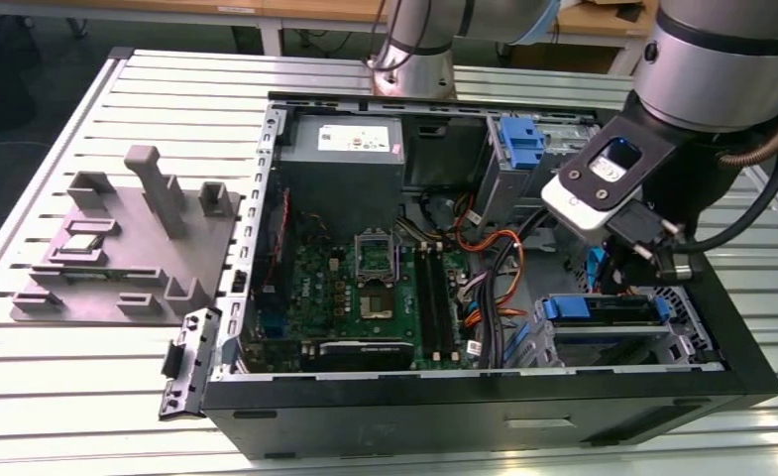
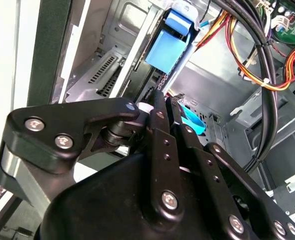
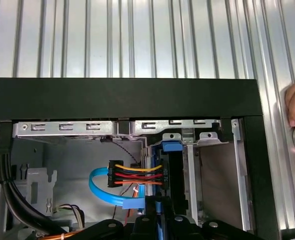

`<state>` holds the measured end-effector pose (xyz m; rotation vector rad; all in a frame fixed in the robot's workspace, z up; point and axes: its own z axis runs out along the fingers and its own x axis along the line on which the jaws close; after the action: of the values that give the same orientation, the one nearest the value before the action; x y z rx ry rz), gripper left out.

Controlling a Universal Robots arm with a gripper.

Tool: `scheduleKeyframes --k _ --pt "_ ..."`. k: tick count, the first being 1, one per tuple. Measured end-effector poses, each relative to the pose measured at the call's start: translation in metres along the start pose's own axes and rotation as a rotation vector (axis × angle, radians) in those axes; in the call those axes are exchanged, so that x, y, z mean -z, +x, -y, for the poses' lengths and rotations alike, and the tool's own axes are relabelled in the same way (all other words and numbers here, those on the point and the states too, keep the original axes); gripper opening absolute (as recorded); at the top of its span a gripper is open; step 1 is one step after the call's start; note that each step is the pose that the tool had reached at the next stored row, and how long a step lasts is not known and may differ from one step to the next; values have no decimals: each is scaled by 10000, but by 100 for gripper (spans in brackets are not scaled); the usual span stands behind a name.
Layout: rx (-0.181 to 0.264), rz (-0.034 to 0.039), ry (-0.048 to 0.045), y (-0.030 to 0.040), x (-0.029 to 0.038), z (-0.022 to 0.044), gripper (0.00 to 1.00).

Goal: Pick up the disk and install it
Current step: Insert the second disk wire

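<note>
arm tilted into open case | gripper shut beside disk

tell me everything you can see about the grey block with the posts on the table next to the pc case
The grey block is a matte, plastic-looking fixture: a flat stepped base with several upright posts, the tallest near its back, and box-shaped pockets along its front. A small pale square part sits in one recess. It lies flat on the slatted metal table, on the exterior view's left of the open computer case. Whether it touches the case cannot be told.
</note>
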<state>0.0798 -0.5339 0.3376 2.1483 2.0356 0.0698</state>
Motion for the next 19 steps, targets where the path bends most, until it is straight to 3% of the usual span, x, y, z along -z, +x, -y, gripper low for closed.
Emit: scheduleKeyframes --k 4,6,15,19 --pt "-58 -354 9 -55 -10 -2 16" --pt "-77 -463 8 -87 -14 -3 16" --pt "54 -525 -38 -180 -24 -2 16" --pt "50 -554 -36 -184 -30 -2 16"
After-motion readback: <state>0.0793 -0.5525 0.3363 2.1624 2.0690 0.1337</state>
